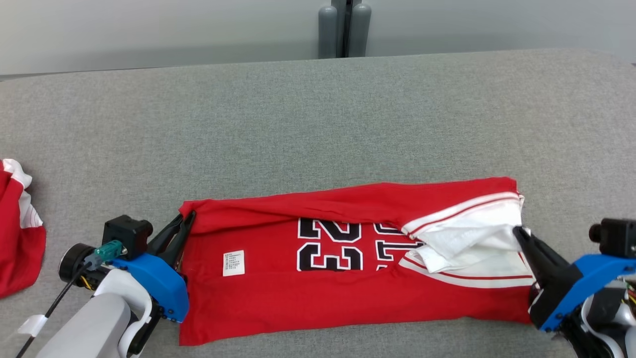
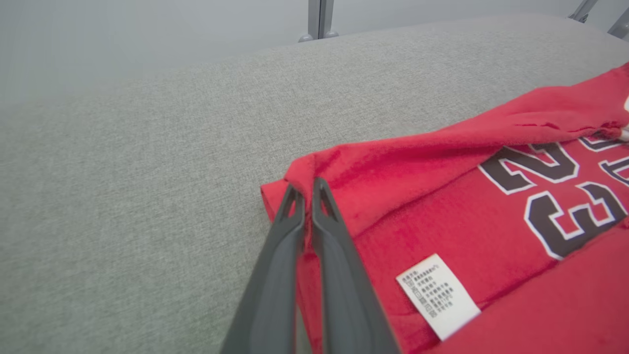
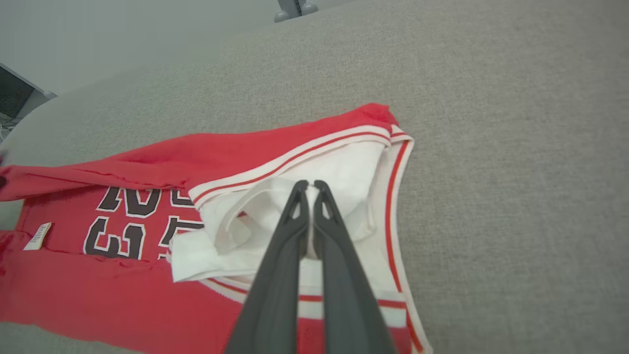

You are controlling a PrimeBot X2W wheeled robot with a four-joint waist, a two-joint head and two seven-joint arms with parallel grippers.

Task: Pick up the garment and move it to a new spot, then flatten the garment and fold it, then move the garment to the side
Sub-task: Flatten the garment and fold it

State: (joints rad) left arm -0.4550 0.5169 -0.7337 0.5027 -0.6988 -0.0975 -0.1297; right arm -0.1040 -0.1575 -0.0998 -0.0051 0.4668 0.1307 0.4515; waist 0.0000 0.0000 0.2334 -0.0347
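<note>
A red jersey (image 1: 323,283) with black numerals and white sleeves lies lengthwise on the grey table, its far long edge folded over toward me. My left gripper (image 1: 188,219) is shut on the jersey's far left corner (image 2: 300,182), pinching the red cloth. A white care label (image 2: 437,295) sits close to those fingers. My right gripper (image 1: 519,231) is shut on the bunched white sleeve (image 3: 275,206) at the jersey's right end; its fingertips (image 3: 308,186) hold a fold of white fabric.
A second red and white garment (image 1: 17,233) lies at the table's left edge. Grey posts (image 1: 344,30) stand behind the far edge. Bare grey tabletop (image 1: 318,124) stretches beyond the jersey.
</note>
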